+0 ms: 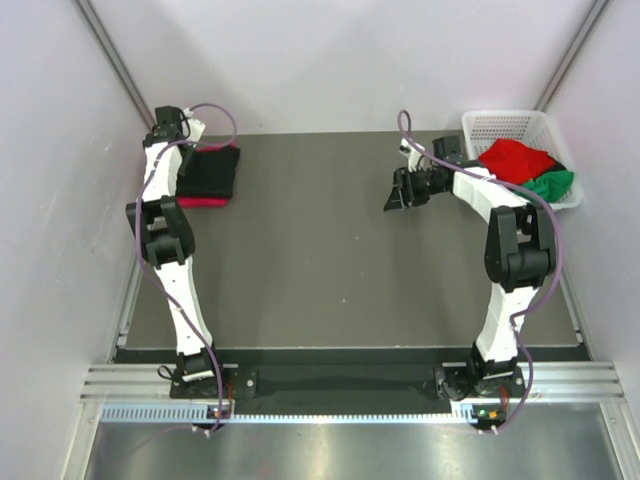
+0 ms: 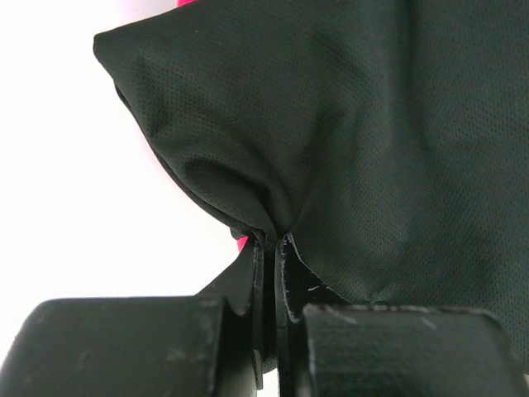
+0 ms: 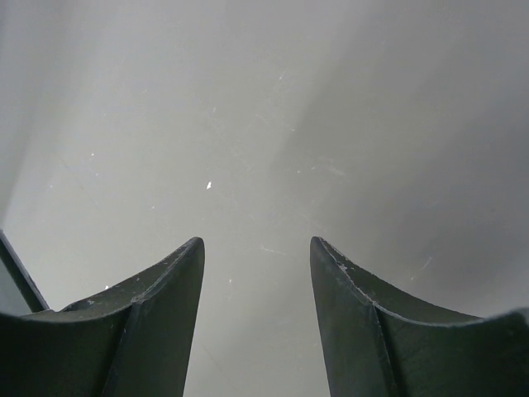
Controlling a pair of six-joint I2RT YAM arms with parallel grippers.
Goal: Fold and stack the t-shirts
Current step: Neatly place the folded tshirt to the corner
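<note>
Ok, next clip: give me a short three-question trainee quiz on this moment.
1. True or false: the right gripper holds a t-shirt.
2. The left gripper is shut on: A) the black t-shirt B) a towel C) nothing.
3. Which colours are the t-shirts in the white basket?
Key: 1 false, its jaws stand open and empty. 2 A. 3 a red t-shirt, a black t-shirt and a green t-shirt.
</note>
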